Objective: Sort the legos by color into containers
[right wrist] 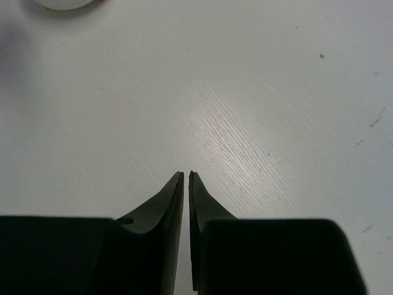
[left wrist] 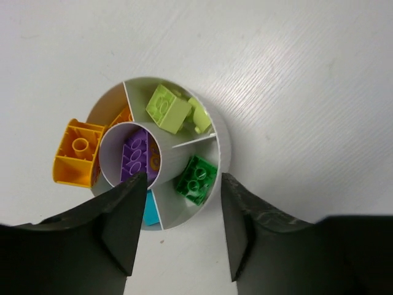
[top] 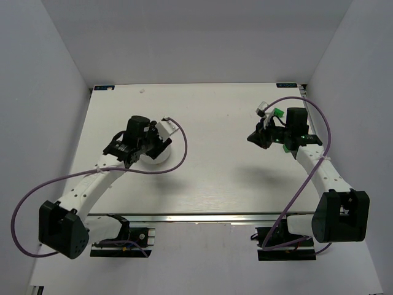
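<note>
Left end effector (left wrist: 184, 184) agape over bowl (left wrist: 225, 150)

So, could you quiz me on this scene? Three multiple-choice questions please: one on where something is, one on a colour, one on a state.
1. Where in the bowl do the purple bricks lie?
A) in an outer wedge
B) in the round middle cup
C) across its rim

2. What colour is the upturned brick, hollow side showing?
A) red
B) black
C) orange

3. How is the left gripper?
A) open and empty
B) shut on a brick
C) shut on the rim

Answers:
1 B: the purple studs show inside the inner ring.
2 C: its hollow side is orange.
3 A: its fingers stand apart above the bowl, with nothing held between them.
</note>
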You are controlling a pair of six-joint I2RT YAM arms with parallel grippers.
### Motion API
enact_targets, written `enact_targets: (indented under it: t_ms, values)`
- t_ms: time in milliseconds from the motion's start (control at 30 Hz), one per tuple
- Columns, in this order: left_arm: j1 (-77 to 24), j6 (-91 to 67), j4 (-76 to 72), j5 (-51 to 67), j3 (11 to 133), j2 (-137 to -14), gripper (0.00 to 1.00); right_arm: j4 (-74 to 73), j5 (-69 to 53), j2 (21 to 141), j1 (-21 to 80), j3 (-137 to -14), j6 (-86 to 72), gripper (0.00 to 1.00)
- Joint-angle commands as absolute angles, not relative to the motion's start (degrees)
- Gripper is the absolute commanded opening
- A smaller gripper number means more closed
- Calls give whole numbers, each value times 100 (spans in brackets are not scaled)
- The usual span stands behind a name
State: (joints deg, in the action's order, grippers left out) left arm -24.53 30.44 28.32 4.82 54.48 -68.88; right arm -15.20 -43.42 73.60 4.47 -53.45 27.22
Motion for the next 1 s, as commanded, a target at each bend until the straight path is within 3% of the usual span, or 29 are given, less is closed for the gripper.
enact_targets:
  t_ms: [0, 67, 167, 233, 300, 333, 367, 433, 467, 533, 667, 800, 967]
  values:
    - [-2443, 2453, 2638, 1080, 5669, -6259, 57, -1293, -3598, 7164, 413, -5379, 2699, 13]
    - [-2443, 2007, 2419, 1212, 5451, -5881, 34, -609, -2307, 6997, 378, -5143, 2000, 0]
    - [-2365, 1277, 1945, 1222, 5082, -5301, 4, 158, -294, 7144, 212, -4940, 814, 0]
    - [-2364, 389, 1759, 688, 4738, -5037, 3, -470, -272, 7644, 70, -5578, 809, 0]
    - [-2364, -280, 1670, 292, 4440, -4738, 15, -1658, -517, 8479, -237, -6437, 809, 2]
    - [-2364, -342, 1653, 194, 4351, -4676, 30, -1913, -666, 8673, -272, -6625, 800, 9]
    - [-2364, -395, 1591, 185, 4255, -4545, 66, -2221, -668, 8927, -299, -6749, 817, 25]
    - [-2364, -387, 1460, 211, 3947, -4448, 85, -2381, -468, 9070, -316, -6960, 923, 46]
    - [-2364, -335, 1450, 220, 3868, -4412, 89, -2582, -396, 9192, -334, -7039, 940, 64]
    - [-2364, -308, 1450, 150, 3806, -4333, 94, -2768, -212, 9385, -360, -7250, 1133, 79]
    - [-2364, -264, 1503, 97, 3797, -4245, 95, -3198, -342, 9737, -580, -7400, 1643, 83]
    - [-2364, -299, 1573, 88, 3718, -4131, 95, -3279, -422, 9984, -826, -7409, 2065, 80]
    - [-2364, -308, 1547, 88, 3700, -4069, 95, -3497, -456, 10571, -1212, -7672, 2460, 61]
